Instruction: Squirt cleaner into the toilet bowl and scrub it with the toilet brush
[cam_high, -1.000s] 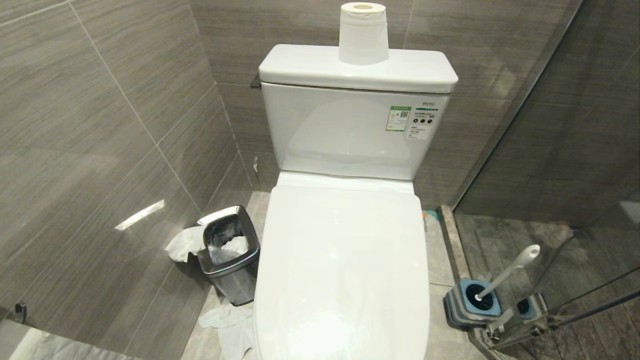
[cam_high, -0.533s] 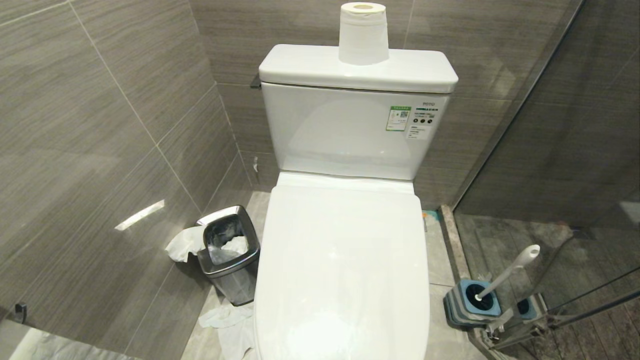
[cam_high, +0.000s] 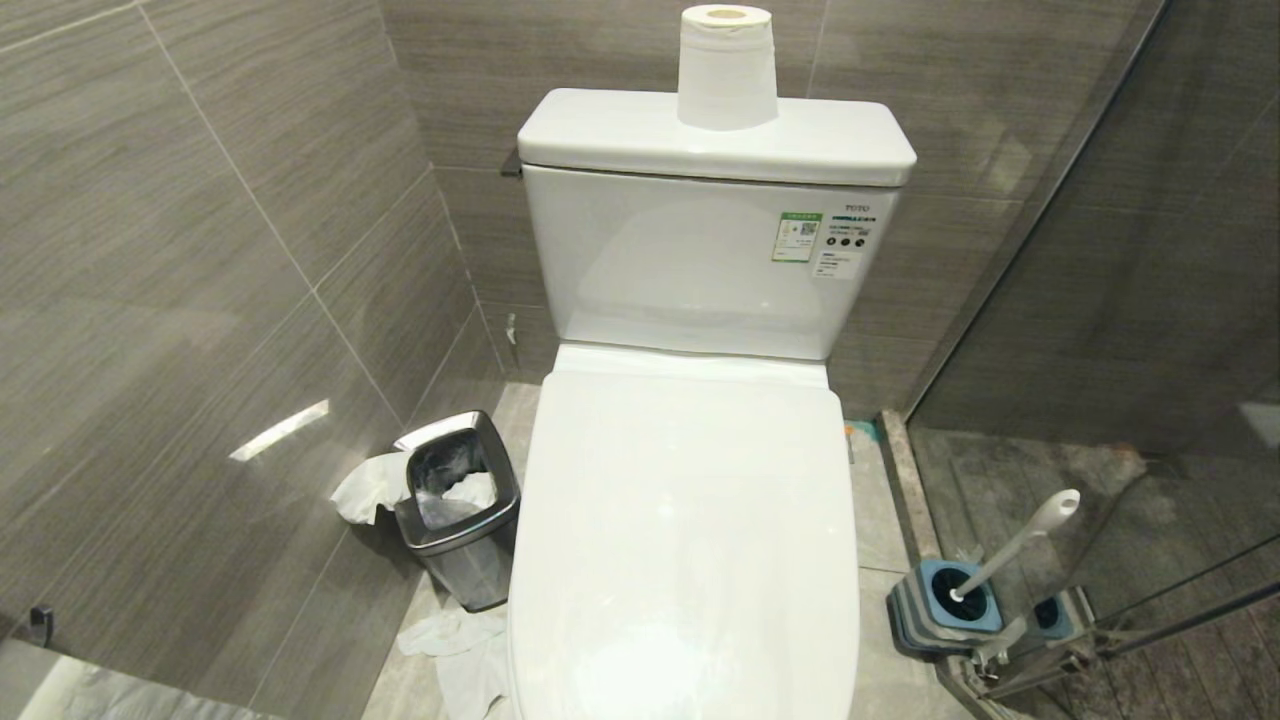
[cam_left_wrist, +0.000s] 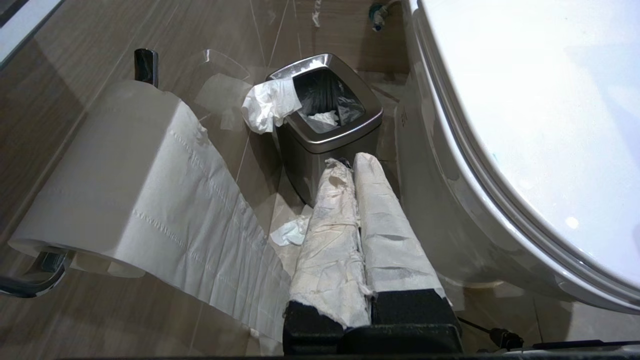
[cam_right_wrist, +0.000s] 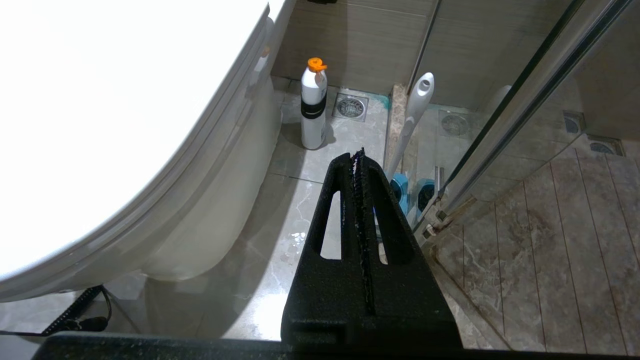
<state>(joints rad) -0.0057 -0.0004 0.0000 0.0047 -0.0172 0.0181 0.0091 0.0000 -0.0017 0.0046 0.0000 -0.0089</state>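
The toilet bowl is hidden under its shut white lid (cam_high: 690, 540). The toilet brush (cam_high: 1020, 540) leans in its grey-and-blue base (cam_high: 945, 605) on the floor right of the toilet, its white handle (cam_right_wrist: 415, 110) against the glass. The cleaner, a white bottle with an orange cap (cam_right_wrist: 313, 107), stands on the floor by the toilet's foot. My left gripper (cam_left_wrist: 352, 162), its fingers wrapped in white paper, hangs shut and empty left of the toilet. My right gripper (cam_right_wrist: 359, 155) hangs shut and empty on the right, short of the brush. Neither arm shows in the head view.
A steel waste bin (cam_high: 460, 505) with crumpled paper stands left of the toilet, loose tissue (cam_high: 455, 640) on the floor by it. A paper roll (cam_left_wrist: 115, 175) hangs on the left wall, another (cam_high: 727, 65) stands on the tank. A glass shower door (cam_right_wrist: 525, 100) closes the right side.
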